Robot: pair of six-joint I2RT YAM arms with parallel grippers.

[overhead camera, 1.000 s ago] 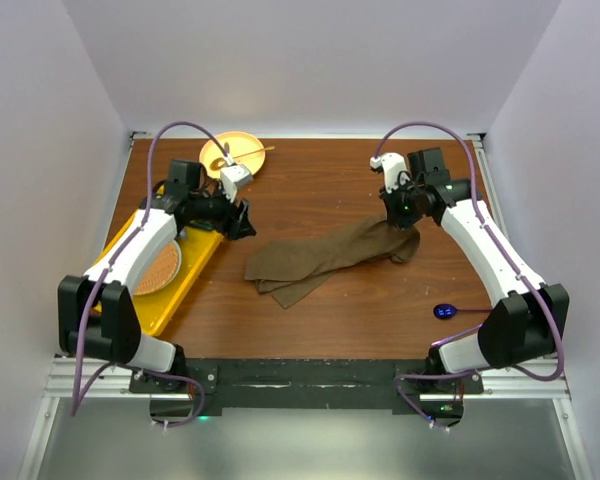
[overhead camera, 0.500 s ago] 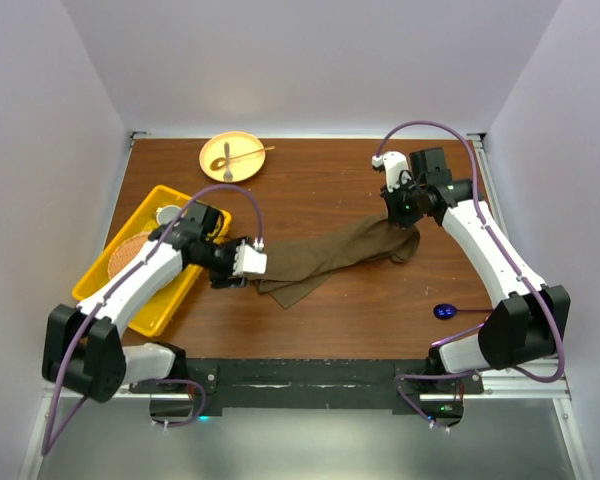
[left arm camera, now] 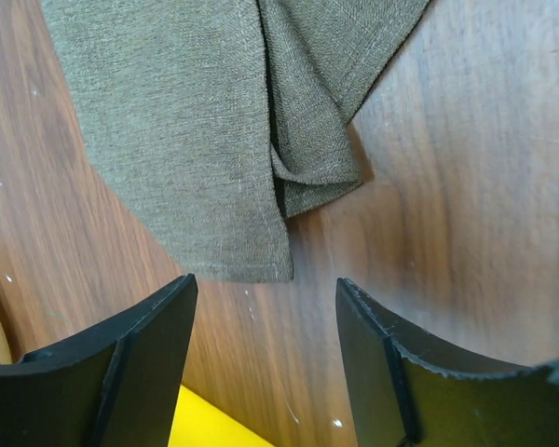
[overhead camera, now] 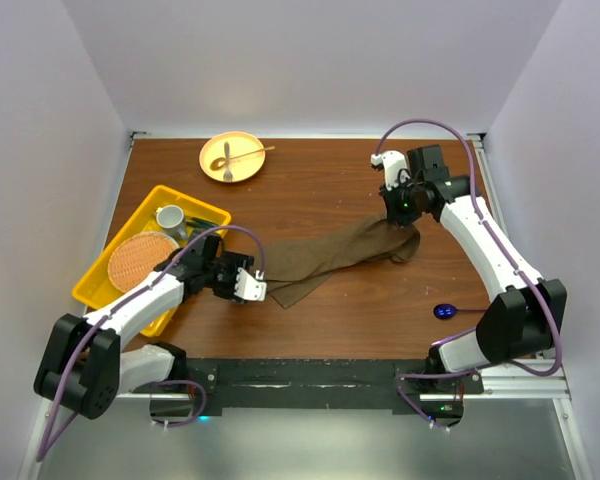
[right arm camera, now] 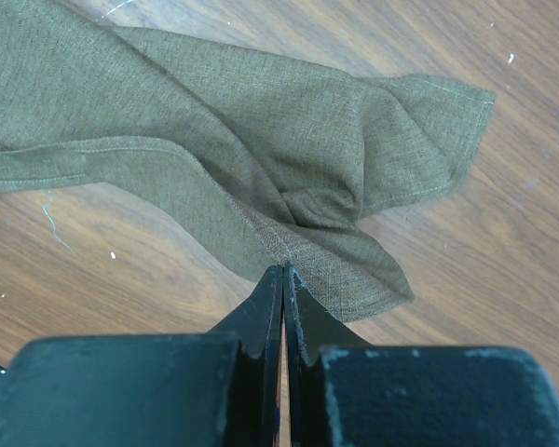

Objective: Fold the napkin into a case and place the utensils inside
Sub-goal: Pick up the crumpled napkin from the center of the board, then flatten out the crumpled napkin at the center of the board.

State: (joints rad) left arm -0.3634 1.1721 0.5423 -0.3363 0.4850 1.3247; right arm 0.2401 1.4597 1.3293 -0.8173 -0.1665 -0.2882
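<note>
The olive-brown napkin [overhead camera: 330,255] lies crumpled in a long band across the middle of the table, not shaped into a case. My right gripper [overhead camera: 398,222] is shut on its right end; in the right wrist view the jaws [right arm camera: 282,270] pinch the napkin's edge [right arm camera: 261,140]. My left gripper [overhead camera: 255,290] is open and low at the napkin's left end. In the left wrist view it [left arm camera: 265,289] is empty, just short of the napkin's corner [left arm camera: 196,140]. A blue-purple spoon [overhead camera: 445,311] lies at the near right. More cutlery [overhead camera: 228,157] lies on the yellow plate [overhead camera: 212,170].
A yellow tray [overhead camera: 195,207] stands at the left with a round woven mat [overhead camera: 140,262] and a cup [overhead camera: 170,216] in it. Its corner shows in the left wrist view [left arm camera: 205,424]. The plate is at the back left.
My left arm has swung off the tray toward me, down to the napkin's left end. The napkin's left end has not shifted. The right arm has stayed still.
</note>
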